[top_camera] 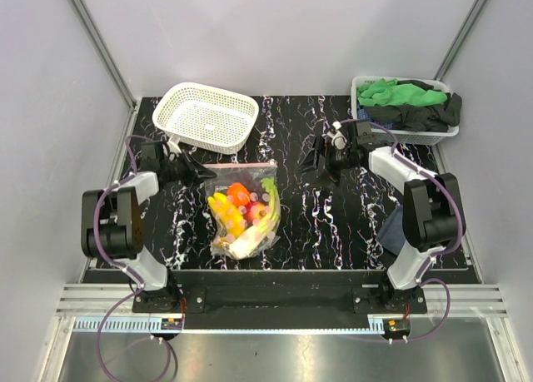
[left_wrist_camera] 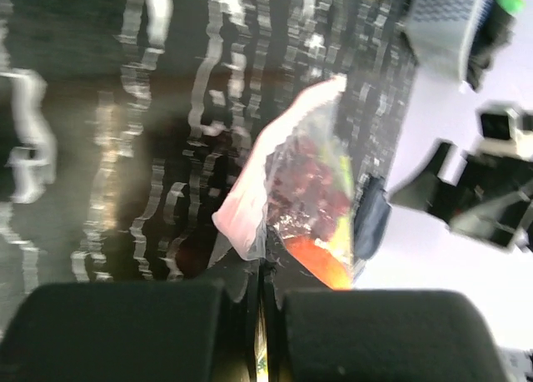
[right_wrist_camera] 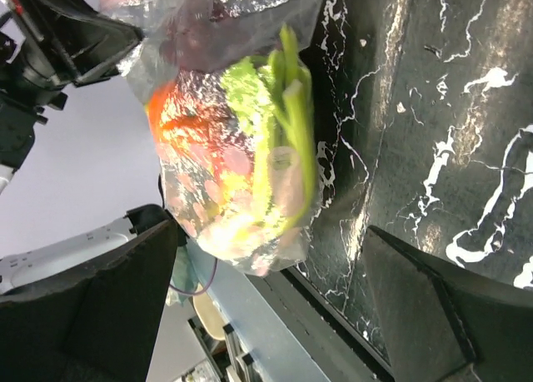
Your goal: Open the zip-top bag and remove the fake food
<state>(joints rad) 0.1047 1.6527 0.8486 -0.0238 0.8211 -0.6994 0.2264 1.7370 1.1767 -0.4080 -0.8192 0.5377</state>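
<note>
Looking at the left pincer (left_wrist_camera: 265, 275), its two black fingers are pressed together with a corner of the zip-top bag (top_camera: 243, 209) nipped between them, right by the pinkish zip strip (top_camera: 240, 165). The rest of the pouch runs out ahead of its tips across the black marbled table (top_camera: 333, 224). Can't tell whether it has one layer of plastic or both. The fake food (top_camera: 237, 212) is all inside, bunched toward the end farthest from that grip: yellow, orange and red bits plus pale-green stalks. The mouth looks shut. The right pincer (top_camera: 313, 167) is spread wide and holds nothing, with the bag's other top corner just ahead of its open fingers, near but not touching. So the step in hand reads as getting a second hold on the mouth to pull it apart. To do that well, the right one probably wants to come in low and take only the lip of plastic facing it, just above the strip, otherwise it'll drag the whole bag. Thin film slips, so both bites should sit close to the strip, and the pull should be gentle and straight apart. The white basket (top_camera: 206, 116) sits just to the side of the left pincer.
</note>
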